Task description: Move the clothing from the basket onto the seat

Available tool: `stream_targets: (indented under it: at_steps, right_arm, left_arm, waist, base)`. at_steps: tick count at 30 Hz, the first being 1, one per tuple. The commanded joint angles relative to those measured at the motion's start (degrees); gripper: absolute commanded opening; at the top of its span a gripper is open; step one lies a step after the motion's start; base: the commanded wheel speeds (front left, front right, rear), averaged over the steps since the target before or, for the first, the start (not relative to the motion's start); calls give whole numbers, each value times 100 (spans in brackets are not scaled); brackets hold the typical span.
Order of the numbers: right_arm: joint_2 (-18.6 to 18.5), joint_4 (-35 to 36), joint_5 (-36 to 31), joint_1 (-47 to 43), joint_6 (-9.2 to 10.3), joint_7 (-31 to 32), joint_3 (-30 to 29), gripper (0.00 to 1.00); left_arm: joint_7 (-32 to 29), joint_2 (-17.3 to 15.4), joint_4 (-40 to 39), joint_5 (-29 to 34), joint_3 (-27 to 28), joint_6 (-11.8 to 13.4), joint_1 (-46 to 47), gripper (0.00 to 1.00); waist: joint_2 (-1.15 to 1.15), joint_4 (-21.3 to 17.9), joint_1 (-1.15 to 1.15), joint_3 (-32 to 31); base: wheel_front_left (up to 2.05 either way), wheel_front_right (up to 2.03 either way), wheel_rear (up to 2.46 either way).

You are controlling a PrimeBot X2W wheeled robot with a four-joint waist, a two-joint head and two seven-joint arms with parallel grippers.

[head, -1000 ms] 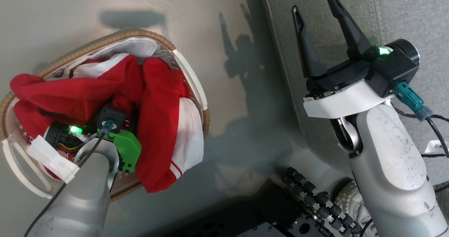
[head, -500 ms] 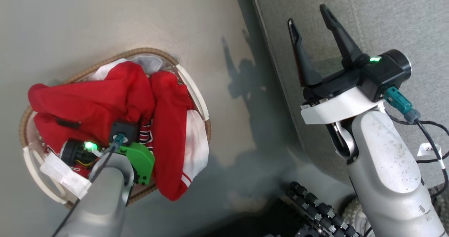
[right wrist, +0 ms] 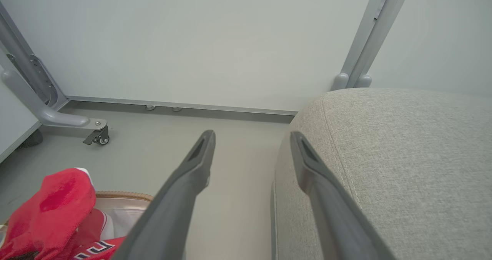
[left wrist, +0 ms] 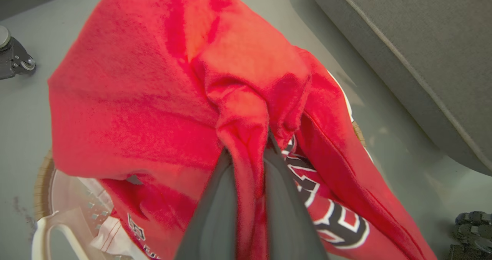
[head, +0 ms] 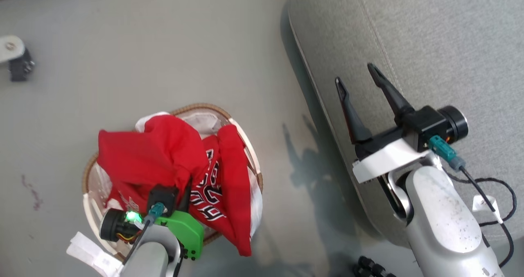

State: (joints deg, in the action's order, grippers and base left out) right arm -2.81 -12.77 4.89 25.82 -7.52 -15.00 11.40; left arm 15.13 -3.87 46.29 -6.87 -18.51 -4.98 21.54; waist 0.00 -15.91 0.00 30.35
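The red clothing [head: 163, 158] with white lettering is bunched up above the basket [head: 204, 106], one end hanging over the basket's right rim. My left gripper [left wrist: 249, 148] is shut on a fold of the clothing [left wrist: 153, 90]; in the head view the cloth hides its fingers. The basket's brown rim [left wrist: 42, 175] and white handle show beneath. My right gripper [head: 355, 74] stands open and holds nothing, over the edge of the grey seat [head: 430, 43]. The right wrist view has the right gripper [right wrist: 252, 135] between floor and seat [right wrist: 403, 156], with the clothing [right wrist: 50, 202] at lower left.
A castor wheel [head: 16, 62] of a metal frame stands on the floor at far left. A pale wall panel [right wrist: 211, 40] and frame posts close the far side. My base's black rollers [head: 368, 266] lie near the seat's front. A cable with a tag [head: 487, 203] trails on the seat.
The head camera has moved, so basket and seat sit lower in view. My left gripper has lifted the clothing higher out of the basket, baring the lettering. The right gripper stays open.
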Motion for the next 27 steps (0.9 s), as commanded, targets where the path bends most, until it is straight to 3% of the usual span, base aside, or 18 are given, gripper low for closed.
stream_targets:
  at_steps: [1,13,27]
  right_arm:
    - [-24,-44,-43,-158,6,-28,-33,100]
    - [-162,-261,-41,-854,6,-27,-48,100]
    - [-199,-397,54,-1468,6,-27,150,100]
  left_arm:
    - [4,48,-99,-34,4,-21,-163,0]
    - [5,93,-1308,-443,63,-94,-798,0]
    - [5,91,-2478,-955,26,105,-753,0]
  waist:
    - [0,370,0,-861]
    - [0,701,0,-1995]
    - [0,697,0,-2761]
  base:
    - [0,0,0]
    - [0,0,0]
    - [0,0,0]
